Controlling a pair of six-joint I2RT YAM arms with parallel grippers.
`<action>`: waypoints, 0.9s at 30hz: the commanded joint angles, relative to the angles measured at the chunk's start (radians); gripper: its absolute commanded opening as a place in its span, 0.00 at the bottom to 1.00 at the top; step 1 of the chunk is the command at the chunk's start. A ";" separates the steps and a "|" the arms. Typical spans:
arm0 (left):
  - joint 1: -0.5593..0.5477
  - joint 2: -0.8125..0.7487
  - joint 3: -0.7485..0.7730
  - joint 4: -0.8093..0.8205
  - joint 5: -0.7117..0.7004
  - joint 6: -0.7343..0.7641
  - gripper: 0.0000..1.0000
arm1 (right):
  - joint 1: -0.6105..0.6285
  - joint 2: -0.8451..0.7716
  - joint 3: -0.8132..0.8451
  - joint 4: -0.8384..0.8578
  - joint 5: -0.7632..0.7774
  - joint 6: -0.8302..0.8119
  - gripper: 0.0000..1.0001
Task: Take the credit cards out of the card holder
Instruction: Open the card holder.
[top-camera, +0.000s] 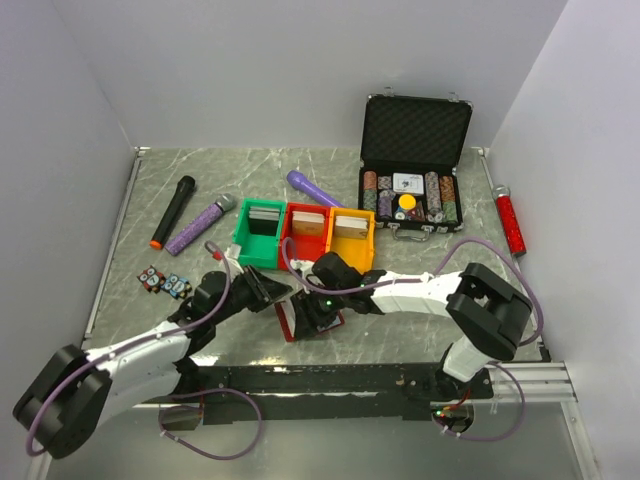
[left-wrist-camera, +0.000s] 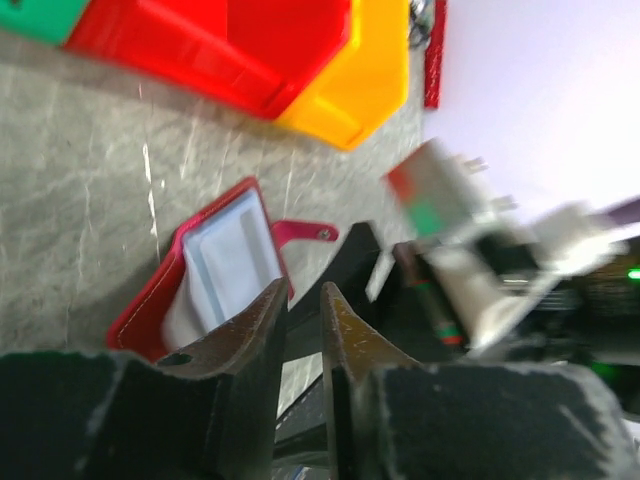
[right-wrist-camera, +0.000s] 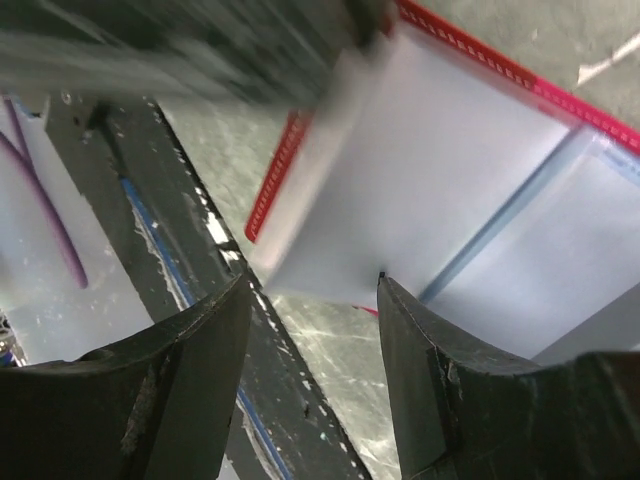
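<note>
At the back of the grey table (top-camera: 200, 175) stands a black case (top-camera: 415, 130) of chips with its lid up. To its left, a green bin (top-camera: 255, 252), a red bin (top-camera: 305, 248) and a yellow bin (top-camera: 350, 252) sit side by side in a row.

Near the front edge, both arms meet in the middle. The right gripper (right-wrist-camera: 312, 285) hangs just above the card holder (left-wrist-camera: 225, 260), and its jaws are wide apart with nothing between them. The left gripper (left-wrist-camera: 303, 290) is just beside the holder. Its jaws are almost together, with only a thin gap, and I cannot tell if they pinch anything.

The card holder lies open on the table, between the bins and the front edge. Its pale blue inside shows. Its little snap tab (left-wrist-camera: 305, 232) sticks out at one side.
</note>
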 joint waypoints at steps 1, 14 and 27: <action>-0.049 0.077 0.006 0.121 0.048 0.004 0.24 | 0.005 -0.054 -0.006 0.044 0.004 -0.002 0.61; -0.110 0.190 0.110 -0.126 -0.024 0.143 0.15 | -0.018 -0.237 -0.013 -0.115 0.157 -0.004 0.61; -0.112 0.245 0.161 -0.352 -0.156 0.248 0.11 | -0.155 -0.182 -0.029 -0.204 0.174 0.003 0.45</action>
